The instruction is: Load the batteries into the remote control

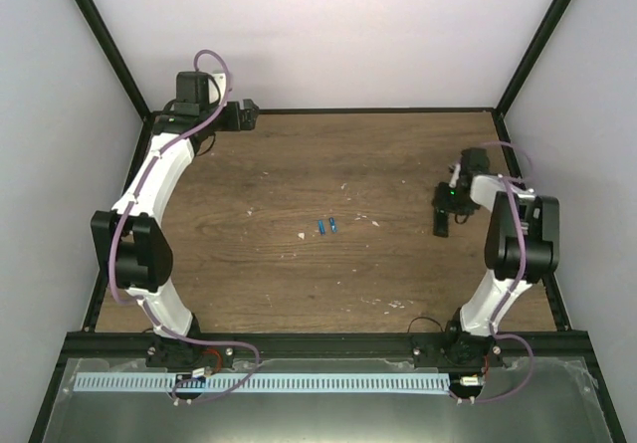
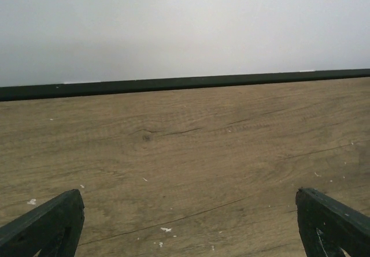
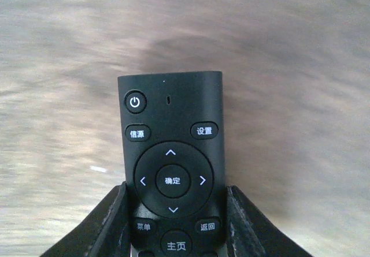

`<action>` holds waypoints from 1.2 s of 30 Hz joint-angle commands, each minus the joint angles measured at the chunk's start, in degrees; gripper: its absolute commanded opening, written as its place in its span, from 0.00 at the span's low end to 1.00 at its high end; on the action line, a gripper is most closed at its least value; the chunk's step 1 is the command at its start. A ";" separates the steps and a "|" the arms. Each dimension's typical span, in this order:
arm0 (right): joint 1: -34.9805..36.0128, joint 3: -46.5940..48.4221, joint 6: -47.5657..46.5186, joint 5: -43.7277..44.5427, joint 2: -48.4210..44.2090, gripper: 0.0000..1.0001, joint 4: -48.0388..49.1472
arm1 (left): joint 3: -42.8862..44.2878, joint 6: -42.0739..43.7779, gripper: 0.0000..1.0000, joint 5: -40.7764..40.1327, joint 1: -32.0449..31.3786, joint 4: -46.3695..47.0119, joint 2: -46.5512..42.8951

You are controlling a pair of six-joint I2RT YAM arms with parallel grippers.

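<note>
The remote control (image 3: 170,147) is a slim black bar with its button face up. My right gripper (image 3: 176,196) is shut on its sides, and its power-button end sticks out past the fingers. In the top view the remote control (image 1: 440,222) sits at the right of the table under the right gripper (image 1: 446,202). Two tiny blue batteries (image 1: 320,227) (image 1: 333,225) lie side by side on the wood near the table's middle, well left of the remote. My left gripper (image 1: 244,116) rests at the far left back, open, with only bare wood between its fingertips (image 2: 52,222).
The wooden table (image 1: 299,274) carries scattered white specks of debris (image 1: 375,223). A black frame rail (image 2: 173,85) runs along the back edge just ahead of the left gripper. White walls close the sides and back.
</note>
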 commanded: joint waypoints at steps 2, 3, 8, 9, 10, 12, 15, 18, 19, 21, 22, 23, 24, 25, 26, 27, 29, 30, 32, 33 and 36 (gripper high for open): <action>11.79 11.27 -1.94 -2.48 4.58 0.31 -1.66 | 1.03 -3.28 1.00 3.19 -0.20 1.69 2.37; 14.04 13.57 -2.59 -2.43 5.56 0.31 -1.22 | 0.89 -3.92 1.00 4.13 -0.18 1.96 2.64; 22.68 24.19 -4.05 -4.13 10.35 0.31 0.59 | -1.60 -7.34 1.00 9.46 -0.29 4.89 2.92; 23.93 26.09 -4.07 -4.54 11.13 0.31 0.90 | -2.44 -7.96 1.00 9.98 -0.29 5.67 2.75; 24.98 27.82 -4.27 -5.11 11.70 0.31 1.19 | -3.35 -8.64 1.00 10.50 -0.29 6.48 2.46; 27.25 30.92 -5.02 -5.64 12.68 0.31 1.72 | -5.28 -10.08 0.99 11.65 -0.29 8.47 1.97; 30.48 35.32 -6.36 -5.71 13.78 0.31 2.35 | -8.82 -13.27 0.99 13.50 -0.48 12.73 1.04; 32.65 38.53 -6.08 -6.62 14.88 0.31 2.58 | -11.26 -13.66 0.99 12.34 -1.97 14.72 0.05; 33.12 39.32 -5.70 -7.06 15.12 0.31 2.85 | -12.12 -14.04 0.99 12.20 -2.49 16.12 -0.33; 34.04 40.37 -5.05 -8.58 15.34 0.31 3.61 | -14.29 -16.22 0.99 13.64 -2.99 19.74 -1.19; 34.48 40.81 -4.76 -9.06 15.41 0.31 3.98 | -15.27 -17.63 0.99 14.57 -3.06 21.48 -1.51; 34.80 41.22 -4.61 -9.52 15.47 0.31 4.31 | -16.28 -18.86 0.99 15.11 -3.14 23.03 -1.63; 35.32 41.44 -4.41 -9.87 15.46 0.31 4.74 | -17.05 -20.03 0.99 15.62 -3.19 24.47 -1.75; 35.60 41.64 -4.31 -10.23 15.51 0.32 4.99 | -17.62 -20.99 0.99 15.99 -3.27 25.56 -1.82; 35.82 41.82 -4.07 -10.55 15.59 0.32 5.15 | -18.08 -21.75 0.99 16.29 -3.34 26.62 -1.92; 36.00 41.92 -3.72 -11.08 15.65 0.32 5.37 | -18.54 -22.45 0.99 16.71 -3.39 27.52 -2.02; 36.33 41.93 -3.36 -12.12 15.74 0.32 6.01 | -19.16 -24.05 0.99 17.85 -3.50 29.46 -2.03; 36.58 41.93 -3.16 -12.46 15.73 0.32 6.25 | -19.46 -24.93 0.99 18.40 -3.65 30.41 -1.96; 37.09 42.00 -3.31 -12.83 15.73 0.32 6.87 | -19.69 -25.99 0.99 19.20 -4.20 31.65 -1.65; 37.36 42.21 -3.35 -12.84 15.83 0.32 7.04 | -19.60 -26.03 0.99 19.23 -4.68 31.69 -1.41; 37.91 43.31 -3.52 -13.42 16.11 0.32 6.95 | -19.09 -26.34 0.98 19.06 -6.17 31.33 -0.49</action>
